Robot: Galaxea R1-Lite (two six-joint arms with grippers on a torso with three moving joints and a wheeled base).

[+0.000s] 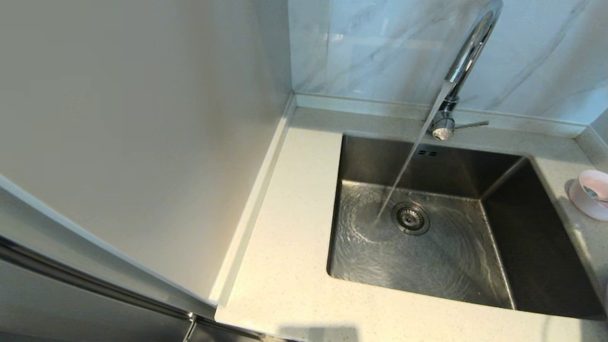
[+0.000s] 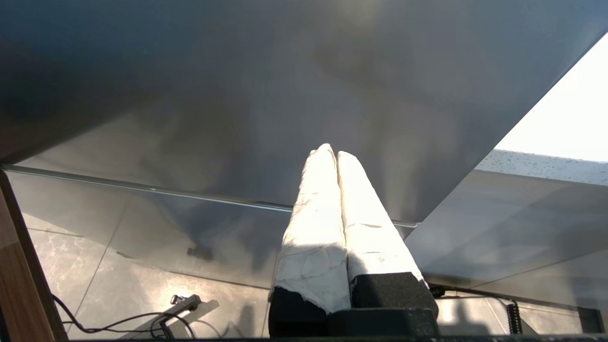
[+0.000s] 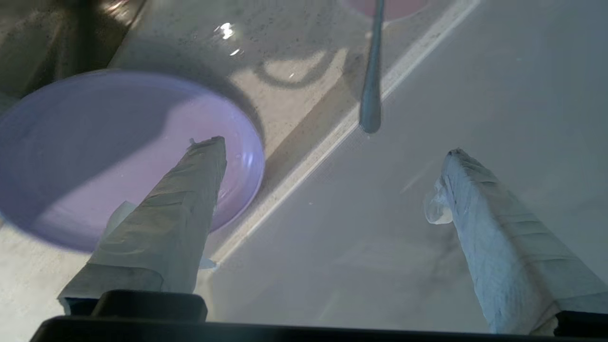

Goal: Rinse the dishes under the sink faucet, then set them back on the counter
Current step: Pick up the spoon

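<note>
The chrome faucet [image 1: 468, 52] runs a stream of water [image 1: 408, 156] into the steel sink [image 1: 532, 247], beside its drain strainer [image 1: 410, 218]. On the counter [image 1: 289, 228], at the far right of the head view, stands the pink bowl [image 1: 591, 192]. The lilac plate [image 3: 95, 156] lies flat on the counter in the right wrist view. My right gripper [image 3: 332, 146] hovers open beside it, one finger above the plate's rim, nothing between the fingers. My left gripper [image 2: 332, 151] is shut and empty, parked low in front of a cabinet. Neither gripper shows in the head view.
A thin blue-grey handle [image 3: 371, 85] sticks out from the pink bowl [image 3: 403, 5] toward my right gripper. The faucet's side lever [image 1: 472, 125] points right. A pale wall panel [image 1: 142, 142] borders the counter on the left, and a raised edge runs along the back.
</note>
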